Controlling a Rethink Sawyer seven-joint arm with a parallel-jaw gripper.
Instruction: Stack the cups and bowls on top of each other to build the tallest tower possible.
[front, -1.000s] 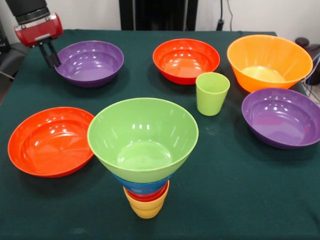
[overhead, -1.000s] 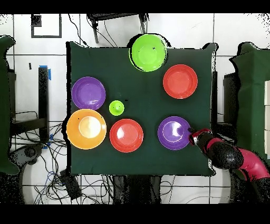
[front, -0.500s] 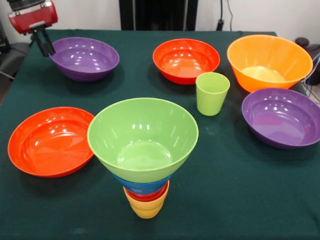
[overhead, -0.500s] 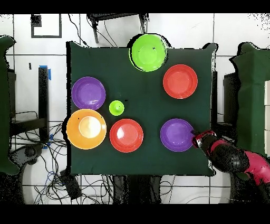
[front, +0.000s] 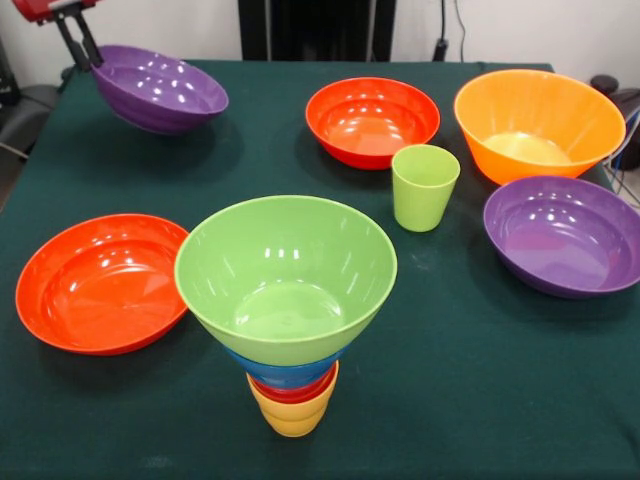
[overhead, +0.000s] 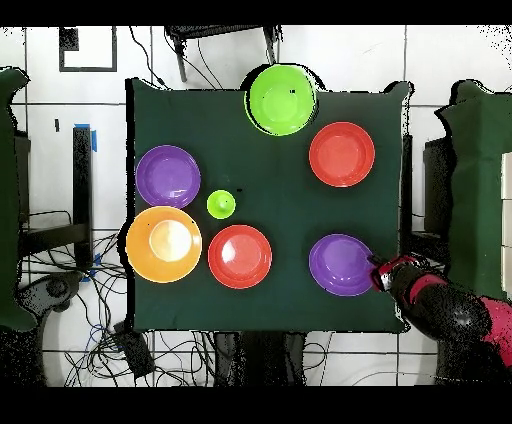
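Observation:
My gripper (front: 88, 58) is at the far left corner, shut on the rim of a purple bowl (front: 160, 90), which hangs tilted just above the cloth. Seen from overhead, the gripper (overhead: 381, 272) holds that bowl (overhead: 342, 264) by its right rim. The tower stands near the front edge: a yellow cup (front: 292, 415) lowest, then a red cup (front: 296, 390), a blue bowl (front: 285, 371) and a wide green bowl (front: 285, 270) on top. A light green cup (front: 424, 187) stands upright alone.
On the green table (front: 480, 400) rest a red-orange bowl (front: 100, 283) at the left, another red-orange bowl (front: 371, 121) at the back, a large orange bowl (front: 538, 122) and a second purple bowl (front: 565, 235) at the right. Cables lie on the floor (overhead: 60, 300).
The gripper has closed on the purple bowl's rim and lifted it. The bowl now hangs tilted. Nothing else moved.

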